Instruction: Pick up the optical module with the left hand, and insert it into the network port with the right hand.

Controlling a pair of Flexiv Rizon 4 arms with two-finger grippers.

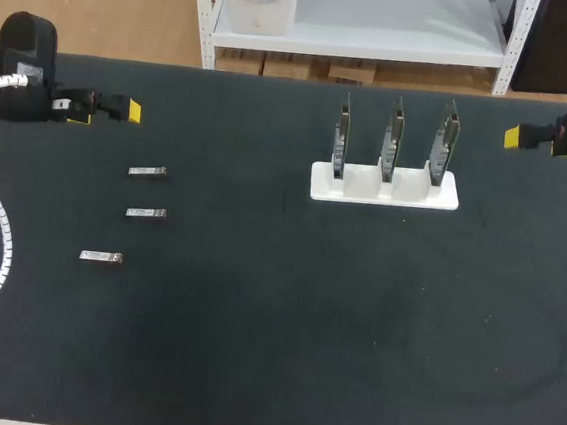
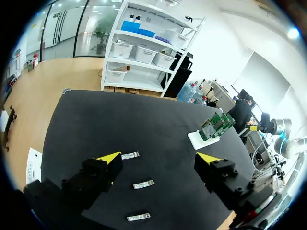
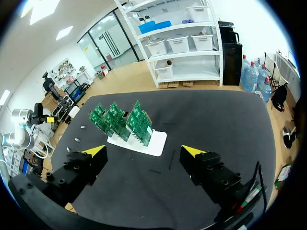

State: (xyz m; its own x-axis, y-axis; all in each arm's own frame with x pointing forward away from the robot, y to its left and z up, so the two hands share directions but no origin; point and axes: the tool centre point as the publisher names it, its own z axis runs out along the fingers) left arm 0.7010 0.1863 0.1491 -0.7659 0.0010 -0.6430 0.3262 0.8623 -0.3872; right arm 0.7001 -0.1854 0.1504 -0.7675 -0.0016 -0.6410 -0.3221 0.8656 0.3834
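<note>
Left gripper: the left gripper [image 1: 129, 110] is hanging over the far left corner of the table [image 1: 292, 334], its yellow tips pointing along the far edge toward the middle.
Left fingers: in the left wrist view they are standing wide apart with nothing between them.
Right gripper: the right gripper [image 1: 513, 137] is hovering over the far right corner, tips pointing back toward the left arm.
Right fingers: in the right wrist view they are spread wide and carrying nothing.
Optical modules: three small metal modules are lying flat near the table's left edge, well apart from both grippers.
Far module: the far module [image 1: 148, 171] is sitting closest to the left gripper, just toward the front edge from it.
Middle module: the middle module [image 1: 147, 213] is lying in line with the far one, a little nearer the front edge.
Near module: the near module [image 1: 101, 256] is resting closer to the left edge than the other two.
Stand: a white stand [image 1: 384, 188] is sitting right of the table's middle, toward the far edge.
Network cards: three green network cards [image 3: 120, 117] are standing upright on edge in the stand, side by side with gaps between them.
Ports: too small to make out.
Left arm cable: a white ribbed cable [image 1: 0, 235] is looping down from the left arm along the left edge.
</note>
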